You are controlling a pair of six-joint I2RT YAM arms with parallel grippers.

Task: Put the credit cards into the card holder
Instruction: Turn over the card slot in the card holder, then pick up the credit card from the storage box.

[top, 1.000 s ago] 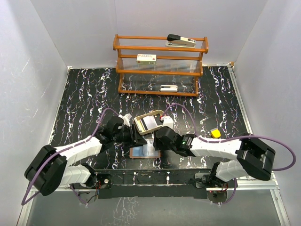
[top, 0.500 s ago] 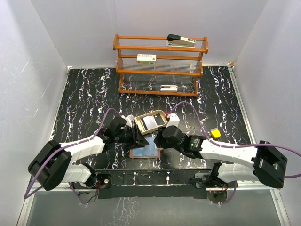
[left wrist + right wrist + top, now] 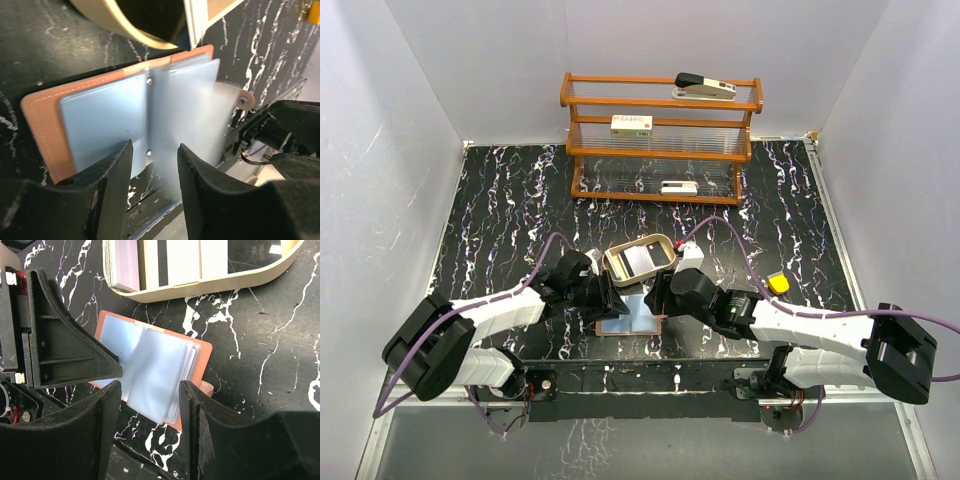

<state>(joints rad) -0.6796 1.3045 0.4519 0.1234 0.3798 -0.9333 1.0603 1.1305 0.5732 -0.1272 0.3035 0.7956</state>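
Black marbled tabletop (image 3: 500,200); card holder (image 3: 630,320) lying open directly under both grippers; left gripper (image 3: 154,150) partly open over its fold, gripping nothing; right gripper (image 3: 150,387) partly open astride clear sleeves, gripping nothing; credit cards (image 3: 170,262) in tan tray (image 3: 160,294) just beyond.

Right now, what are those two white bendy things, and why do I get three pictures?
They are two robot arms. One picture looks down from above; the other two come from cameras on each wrist. On the black marbled table lies an open brown card holder with shiny pockets. Next to it, a tan tray holds the credit cards. The left gripper and right gripper stand open at the card holder, gripping nothing that I can see.
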